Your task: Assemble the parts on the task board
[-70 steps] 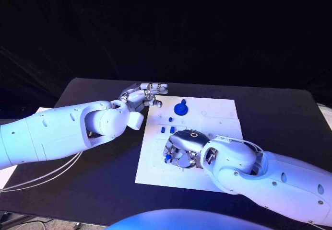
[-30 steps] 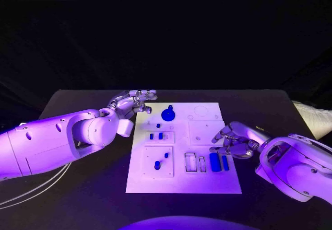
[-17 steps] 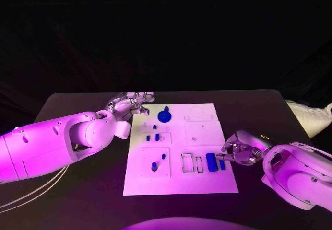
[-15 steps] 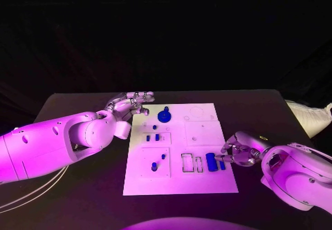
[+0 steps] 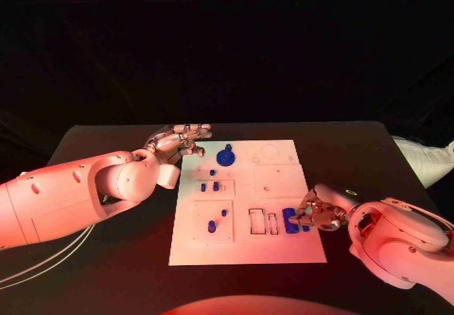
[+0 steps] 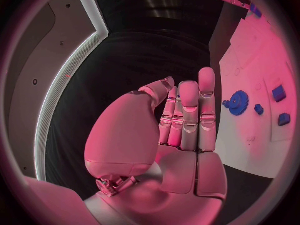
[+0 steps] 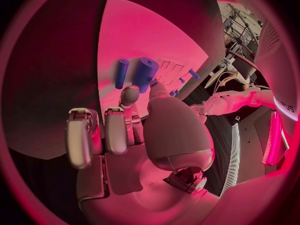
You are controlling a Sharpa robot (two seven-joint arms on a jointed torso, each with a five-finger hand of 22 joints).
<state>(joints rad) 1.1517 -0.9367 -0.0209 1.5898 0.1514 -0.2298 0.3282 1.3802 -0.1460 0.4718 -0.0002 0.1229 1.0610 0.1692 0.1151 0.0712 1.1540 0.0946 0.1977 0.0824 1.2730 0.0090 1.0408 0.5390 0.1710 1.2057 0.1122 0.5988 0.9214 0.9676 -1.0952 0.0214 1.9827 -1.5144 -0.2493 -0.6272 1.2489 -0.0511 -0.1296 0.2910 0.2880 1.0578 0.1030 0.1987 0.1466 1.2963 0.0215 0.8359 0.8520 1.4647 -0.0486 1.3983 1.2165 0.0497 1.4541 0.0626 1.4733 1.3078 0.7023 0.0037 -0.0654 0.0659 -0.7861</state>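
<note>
The white task board [image 5: 279, 177] lies mid-table. On it are a blue gear with a knob [image 5: 226, 156], small blue pieces [image 5: 209, 187] and two blue blocks, one wide [image 5: 288, 221] and one narrow [image 5: 304, 223], beside two empty slots [image 5: 256, 221]. My right hand [image 5: 319, 213] is low at the board's right edge, fingertips against the blocks. In the right wrist view the hand [image 7: 144, 135] reaches the wide block [image 7: 146, 72] with its thumb and nears the narrow block [image 7: 121, 73] with one finger, grasping neither. My left hand [image 5: 180, 140] hovers off the board's far left corner, fingers straight [image 6: 184, 120], holding nothing.
The black table [image 5: 113, 243] stretches on both sides of the board. A pale cloth [image 5: 421, 161] lies at the table's right edge. The left wrist view shows the gear [image 6: 238, 102] and small blue pieces [image 6: 279, 92] on the board [image 6: 256, 140].
My right hand left the board's near middle, swung out to its right edge, and has now edged in against the two blue blocks. The camera shifted. The left hand stayed put.
</note>
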